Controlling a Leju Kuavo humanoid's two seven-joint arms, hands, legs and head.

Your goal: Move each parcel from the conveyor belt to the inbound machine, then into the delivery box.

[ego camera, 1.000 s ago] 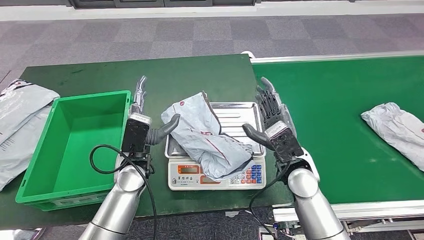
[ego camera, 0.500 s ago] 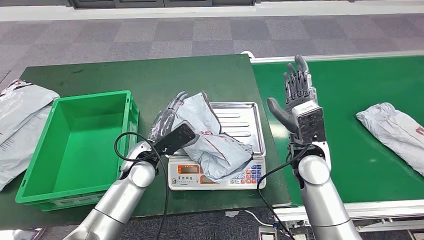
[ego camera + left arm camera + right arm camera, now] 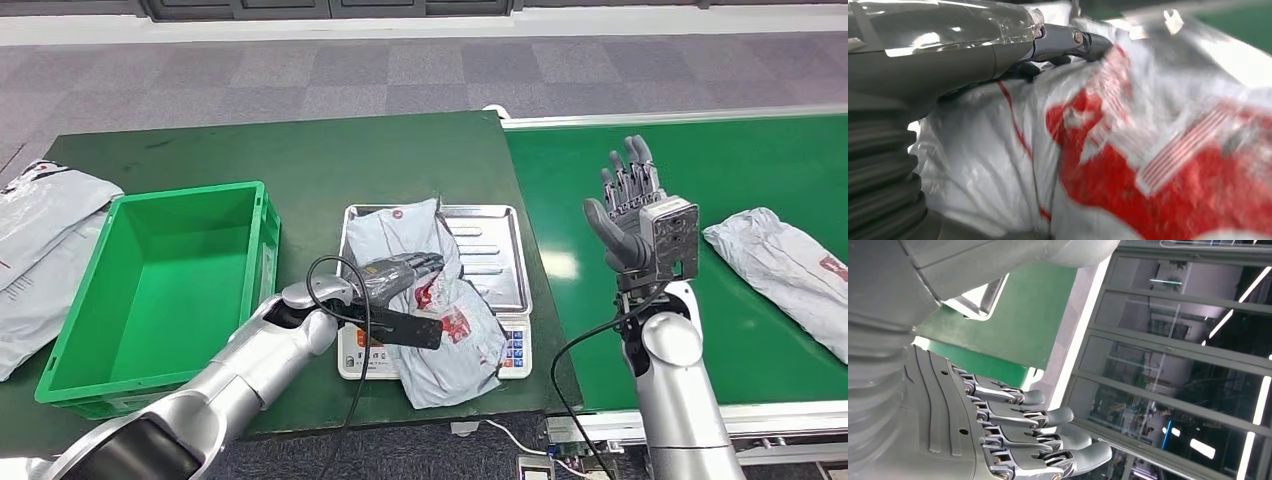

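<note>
Grey carpet tiles border a green table (image 3: pixel 400 150) where the left hand (image 3: pixel 400 272) grips a grey parcel (image 3: pixel 440 320) lying on the scale's tray (image 3: pixel 500 250). Over the conveyor belt (image 3: pixel 760 160), the right hand (image 3: pixel 630 200) hangs upright, fingers spread and holding nothing, near a second parcel (image 3: pixel 780 260); a green box (image 3: pixel 160 280) stands beside the scale.

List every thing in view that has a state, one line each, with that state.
Parcel on the scale: crumpled, draped over the tray's front edge, hiding part of the keypad.
Scale: loaded, display hidden.
Green crate: empty.
Parcel on the belt: lying flat, untouched.
Left hand: resting on the scale parcel, grip unclear.
Right hand: raised, fingers apart, holding nothing.
</note>
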